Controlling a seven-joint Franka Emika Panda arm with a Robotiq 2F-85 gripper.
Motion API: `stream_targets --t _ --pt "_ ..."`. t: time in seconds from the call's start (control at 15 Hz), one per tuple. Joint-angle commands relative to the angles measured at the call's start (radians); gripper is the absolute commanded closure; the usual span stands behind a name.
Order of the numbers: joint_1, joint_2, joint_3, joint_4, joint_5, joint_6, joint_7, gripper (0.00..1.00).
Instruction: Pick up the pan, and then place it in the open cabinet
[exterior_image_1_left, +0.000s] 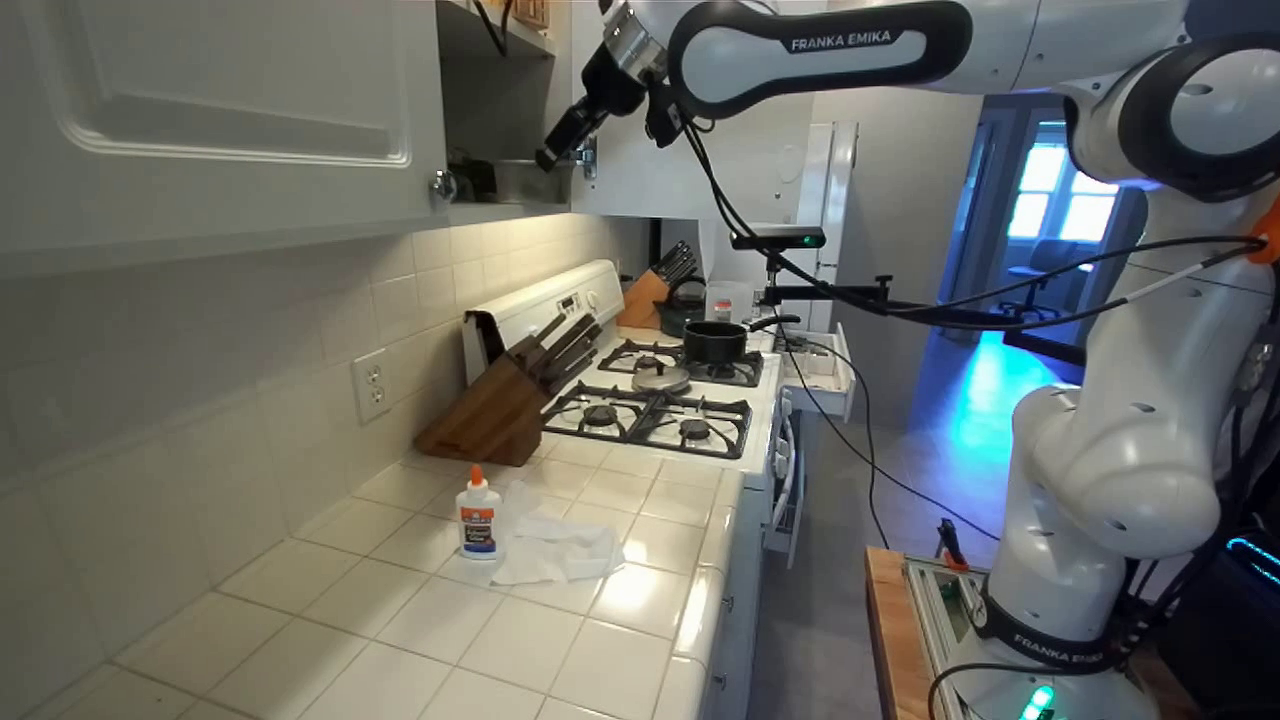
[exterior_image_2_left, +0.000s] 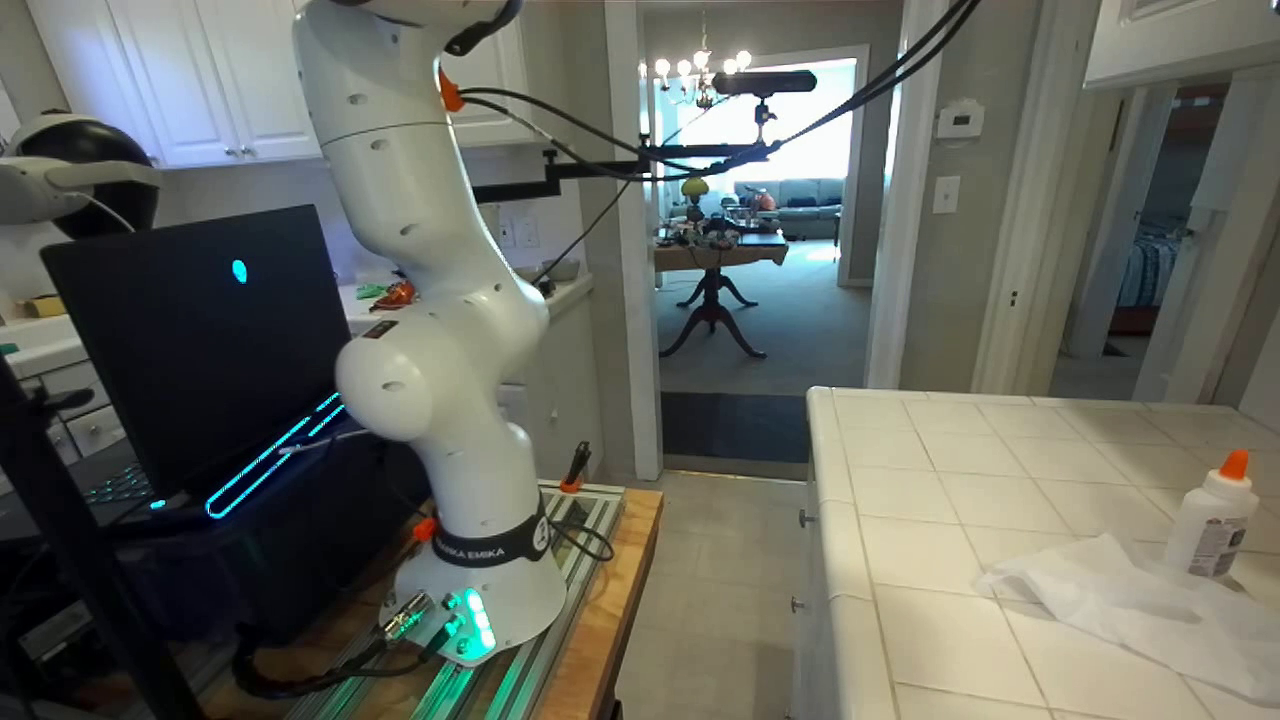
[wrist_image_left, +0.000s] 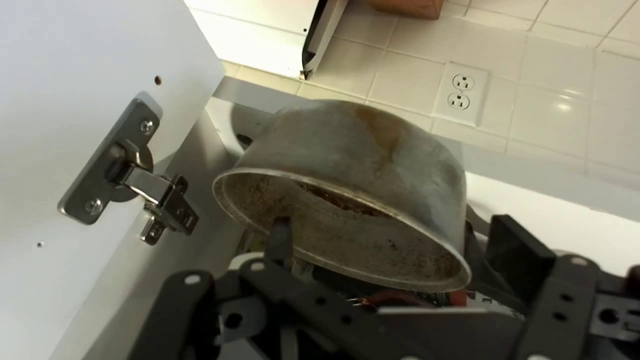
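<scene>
Your gripper (wrist_image_left: 392, 231) stood wide and empty; the pan (wrist_image_left: 350, 145) sat inside the open cabinet (exterior_image_1_left: 490, 110), near its front; you likely needed to back straight out, without dragging the pan.

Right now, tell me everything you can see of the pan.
The pan is round, with a plain, dull grey wall that looks like bare metal, streaked brown outside. Its thin rim circles a scuffed inside with brown and dark stains. It appears to stand upright, mouth up, in the cabinet, near a hinge. The open hand overlaps its rim in the wrist view; whether it touches, I can't tell. Its handle isn't clear.
</scene>
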Motion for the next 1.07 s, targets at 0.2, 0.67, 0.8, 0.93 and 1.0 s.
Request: stream_targets --t 0.2,0.67,0.8,0.93,1.0 --pt "-0.020 -0.138 0.030 -0.174 -0.031 -0.018 0.031 0.18" --pt "-0.037 -0.158 0.023 -0.251 -0.050 0.061 -0.011 0.70" --pt "-0.039 -0.143 0.019 -0.248 -0.061 0.092 -0.033 0.84" --pt "-0.043 -0.133 0.019 -0.244 -0.068 0.109 -0.050 0.98" --pt "-0.042 -0.126 0.016 -0.237 -0.065 0.112 -0.064 0.99"
